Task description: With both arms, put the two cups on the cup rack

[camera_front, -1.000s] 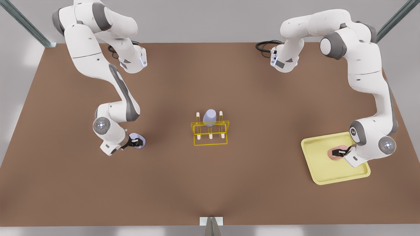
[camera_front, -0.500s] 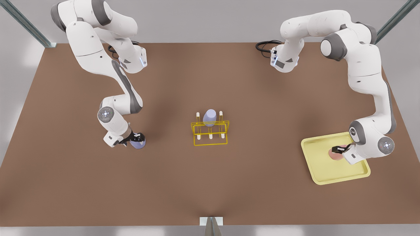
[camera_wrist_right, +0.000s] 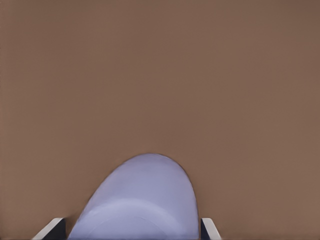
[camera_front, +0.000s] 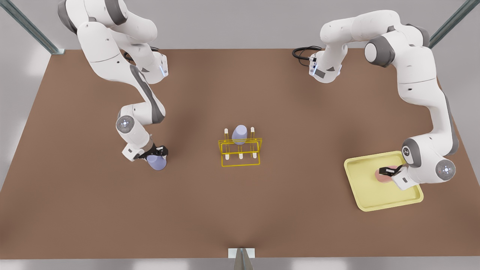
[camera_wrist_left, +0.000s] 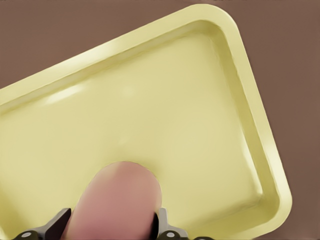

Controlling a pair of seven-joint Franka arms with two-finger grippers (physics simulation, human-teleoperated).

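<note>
Front view, read from its left. My right arm folds down from its base near the brown table's (camera_front: 240, 217) far edge, forearm steep, wrist bent toward the rack. The right gripper (camera_front: 156, 153) is clamped on the pale lavender tapered cup (camera_front: 156, 162), which lies in the table's left half, well apart from the rack; in the right wrist view the two fingertips (camera_wrist_right: 54, 229) press either side of this cup (camera_wrist_right: 142, 200). Since half a second ago the elbow has risen and swung toward the centre, and the cup now tilts out below the fingers.

At the table's centre stands the small bright-yellow wire-frame cup rack (camera_front: 240, 152) with white upright pegs; a second lavender cup (camera_front: 239, 134) sits on its far row, unchanged.

My left arm arches from the far edge down to the pale-yellow square tray (camera_front: 365, 187) near the table's right edge. The left gripper (camera_front: 386, 171) grips the salmon-pink tapered cup (camera_front: 383, 176) over the tray; the left wrist view shows fingers (camera_wrist_left: 55, 226) flanking that cup (camera_wrist_left: 117, 200) above the tray floor (camera_wrist_left: 165, 100). Its wrist has shifted slightly outward.
</note>
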